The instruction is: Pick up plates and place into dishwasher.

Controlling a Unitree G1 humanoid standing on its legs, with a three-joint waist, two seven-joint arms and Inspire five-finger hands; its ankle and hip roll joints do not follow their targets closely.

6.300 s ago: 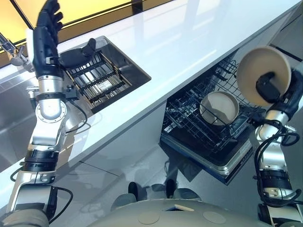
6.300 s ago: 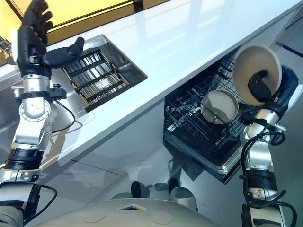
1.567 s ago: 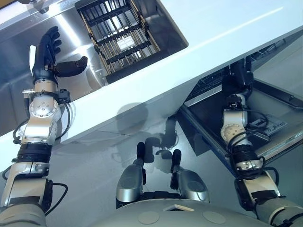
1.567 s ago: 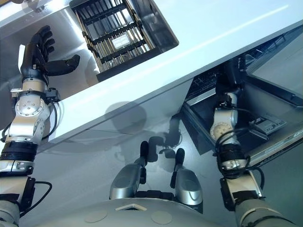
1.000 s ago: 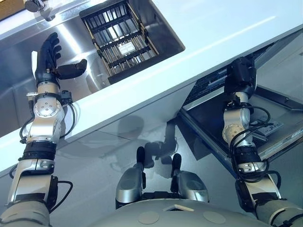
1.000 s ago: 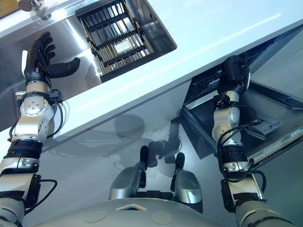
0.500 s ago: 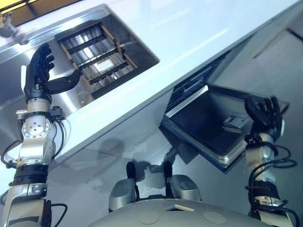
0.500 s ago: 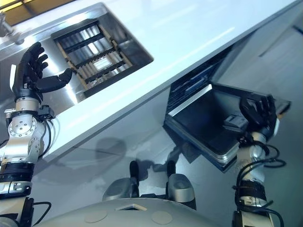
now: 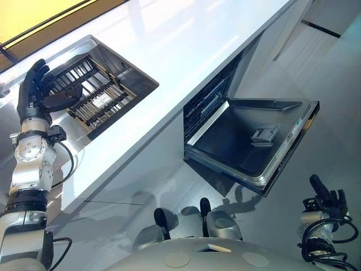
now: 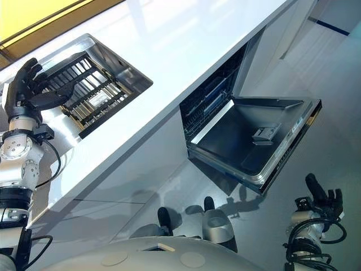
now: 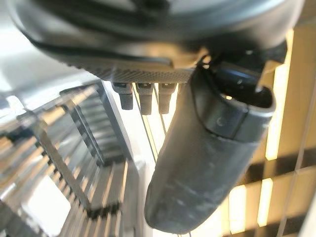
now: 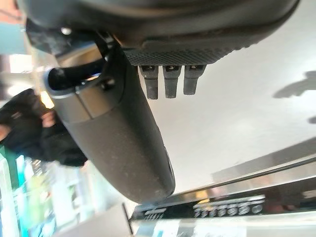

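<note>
Gaping dishwasher door [image 9: 248, 144]; left hand [image 9: 32, 97], right hand [image 9: 327, 200] spread.

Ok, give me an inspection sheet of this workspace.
surface: glossy white countertop with a steel sink set into it.
job's things: dishwasher door hangs part open, dark dishwasher rack inside; plates: nothing seen.
clutter: wire dish rack sitting in the sink.
hands: left hand open, above the dish rack; right hand open, low over the floor, apart from the door.
cables: black ones along both arms.
surroundings: grey floor; yellow panel behind the countertop.
</note>
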